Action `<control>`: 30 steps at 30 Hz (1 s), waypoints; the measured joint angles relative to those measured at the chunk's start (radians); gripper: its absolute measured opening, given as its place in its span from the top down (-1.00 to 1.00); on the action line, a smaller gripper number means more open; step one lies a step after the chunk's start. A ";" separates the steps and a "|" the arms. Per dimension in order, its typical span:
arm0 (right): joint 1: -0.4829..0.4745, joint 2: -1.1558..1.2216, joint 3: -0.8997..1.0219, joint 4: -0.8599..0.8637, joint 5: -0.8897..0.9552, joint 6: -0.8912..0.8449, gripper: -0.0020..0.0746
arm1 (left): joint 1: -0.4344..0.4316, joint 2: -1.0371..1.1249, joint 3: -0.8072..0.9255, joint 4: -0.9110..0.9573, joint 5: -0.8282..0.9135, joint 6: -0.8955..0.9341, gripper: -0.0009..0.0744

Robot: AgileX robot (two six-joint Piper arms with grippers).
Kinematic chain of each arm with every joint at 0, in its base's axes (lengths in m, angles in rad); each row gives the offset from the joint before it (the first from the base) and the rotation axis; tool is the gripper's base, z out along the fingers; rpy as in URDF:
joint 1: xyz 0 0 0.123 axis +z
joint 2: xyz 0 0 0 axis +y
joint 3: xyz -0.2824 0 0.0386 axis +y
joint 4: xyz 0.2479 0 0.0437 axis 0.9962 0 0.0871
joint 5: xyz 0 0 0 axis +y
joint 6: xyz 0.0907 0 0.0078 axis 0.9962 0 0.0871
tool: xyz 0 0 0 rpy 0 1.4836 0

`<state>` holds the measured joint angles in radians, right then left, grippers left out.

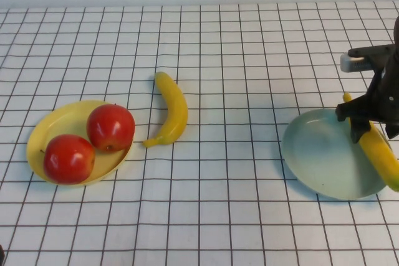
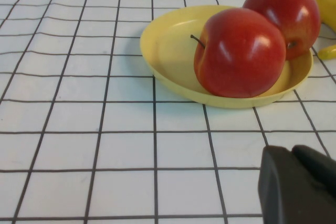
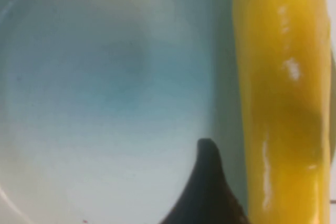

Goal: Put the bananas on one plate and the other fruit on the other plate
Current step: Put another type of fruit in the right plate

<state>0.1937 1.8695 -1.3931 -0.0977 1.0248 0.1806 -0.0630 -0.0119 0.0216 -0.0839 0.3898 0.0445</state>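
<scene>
Right arm: reaches in from the right edge of the high view, wrist bent downward
Right claw (image 1: 368, 128): low over the desk, jaws spread apart, one dark fingertip (image 3: 207, 182) visible in its wrist view
Left claw (image 2: 296, 184): closed, low near the desk, only its dark tip seen
</scene>
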 joint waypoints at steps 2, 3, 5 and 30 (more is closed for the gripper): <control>0.004 -0.002 0.000 0.016 -0.013 -0.002 -0.27 | 0.000 0.000 0.000 0.000 0.000 0.000 0.99; 0.009 -0.003 -0.007 0.026 -0.015 -0.002 -0.27 | 0.000 0.000 0.000 0.000 0.000 0.000 0.99; 0.025 -0.012 -0.030 0.041 -0.015 -0.002 -0.27 | 0.000 0.000 0.000 0.000 0.000 0.000 0.99; 0.380 0.570 -1.041 0.216 0.208 0.098 -0.28 | 0.000 0.000 0.000 0.000 0.000 0.000 0.99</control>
<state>0.5739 2.4397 -2.4339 0.1184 1.2326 0.2791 -0.0630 -0.0119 0.0216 -0.0839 0.3898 0.0445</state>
